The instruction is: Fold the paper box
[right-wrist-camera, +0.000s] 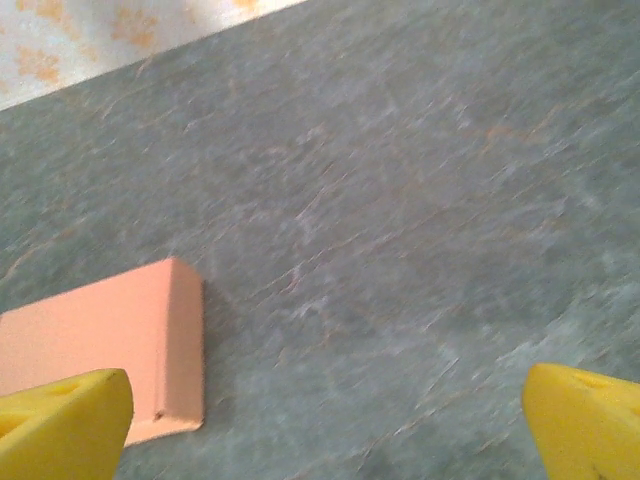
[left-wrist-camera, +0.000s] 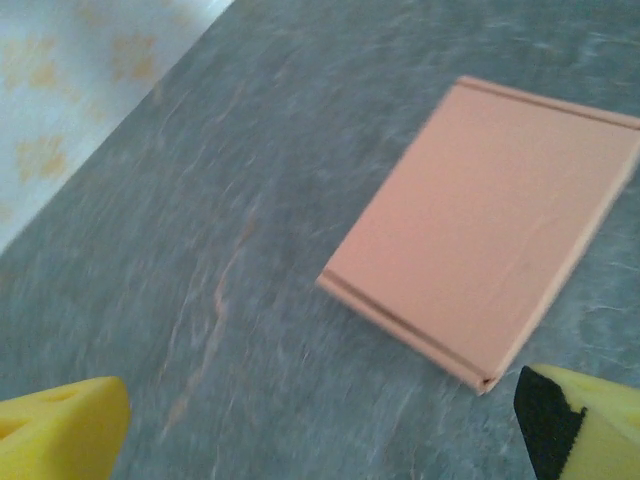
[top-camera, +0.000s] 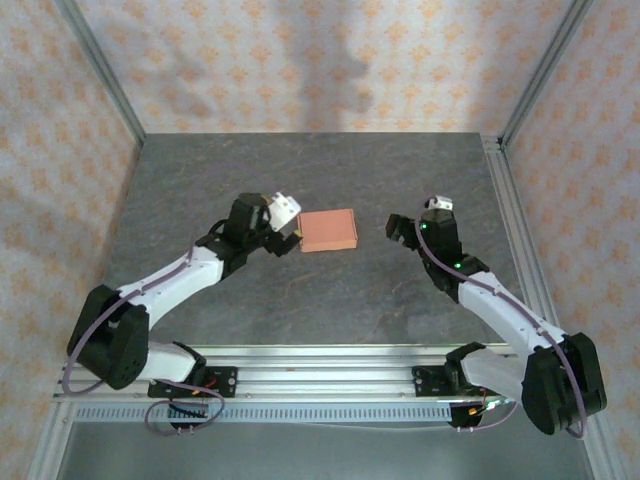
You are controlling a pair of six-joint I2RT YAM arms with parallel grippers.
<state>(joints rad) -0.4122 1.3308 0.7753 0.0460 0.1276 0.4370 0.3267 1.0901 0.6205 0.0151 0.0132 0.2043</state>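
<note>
The white-and-black left arm (top-camera: 180,275) is stretching far and rightward, its left gripper (top-camera: 284,238) held well above the table, yellow fingertips (left-wrist-camera: 60,430) spread wide. The matching right arm (top-camera: 492,300) is angling leftward, its right gripper (top-camera: 398,229) likewise gaping.

White-shelled left arm (top-camera: 175,272) and right arm (top-camera: 497,303), black joints, lilac cables (top-camera: 70,345), yellow fingers (left-wrist-camera: 58,432), tiny green light (top-camera: 423,226).

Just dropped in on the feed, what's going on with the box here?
The box lies flat on the table between the two arms, and it looks closed up and already folded. Neither arm holds it. The left gripper is open, close beside the box's left edge. The right gripper is open too, off to the box's right with bare table between them.
</note>
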